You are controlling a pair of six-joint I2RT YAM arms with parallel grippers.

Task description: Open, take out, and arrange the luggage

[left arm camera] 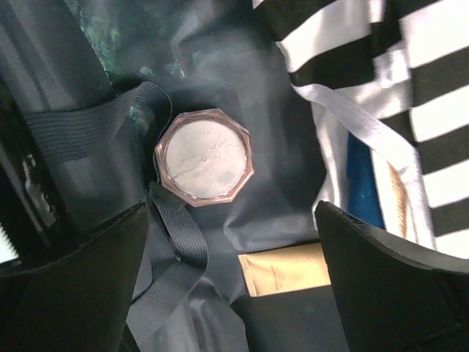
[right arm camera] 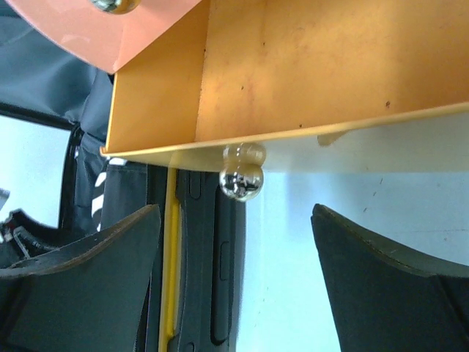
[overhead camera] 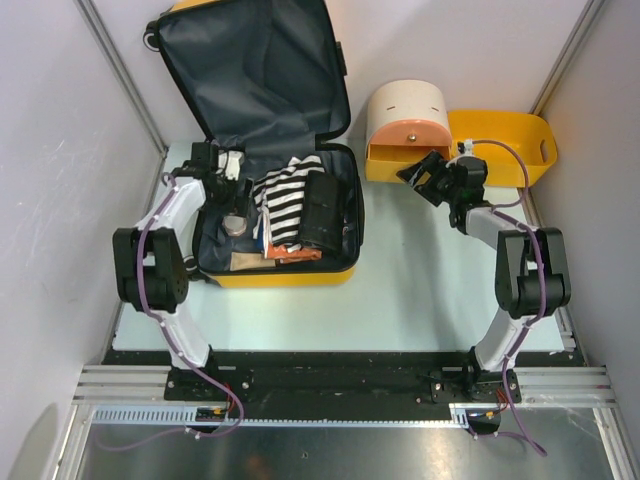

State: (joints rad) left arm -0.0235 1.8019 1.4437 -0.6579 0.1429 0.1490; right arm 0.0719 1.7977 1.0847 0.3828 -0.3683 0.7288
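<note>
Item: suitcase (overhead camera: 285, 278), yellow hard shell, lying open on the worktop (overhead camera: 420, 300) with its lid propped up at the far side. Its base sits directly beneath the left gripper (left arm camera: 231, 220) and well off to the left of the right gripper (right arm camera: 234, 216). Handling, by judgement: the shell is stiff and probably slick and the grey lining soft and loose, so the case is best left lying and its contents lifted out singly. Contents: an eight-sided jar (left arm camera: 204, 156) just ahead of the left gripper, between the lines of its fingers, likely rigid, smooth and breakable, best pinched across two opposite flats. A striped cloth (left arm camera: 410, 88) lies to the right of that gripper, limp, to be taken at a fold. A flat tan packet (left arm camera: 286, 270) lies close by its right finger, and a black pouch (overhead camera: 322, 212) lies beyond the cloth. Left gripper: spread wide, holding nothing. Right gripper: spread wide, holding nothing, with the round knob (right arm camera: 240, 180) of a yellow drawer (right arm camera: 308, 66) just ahead. Not made out: what lies under the cloth, save a blue edge; the jar's depth; and whether the strap (left arm camera: 80, 128) right beside the jar would drag.
</note>
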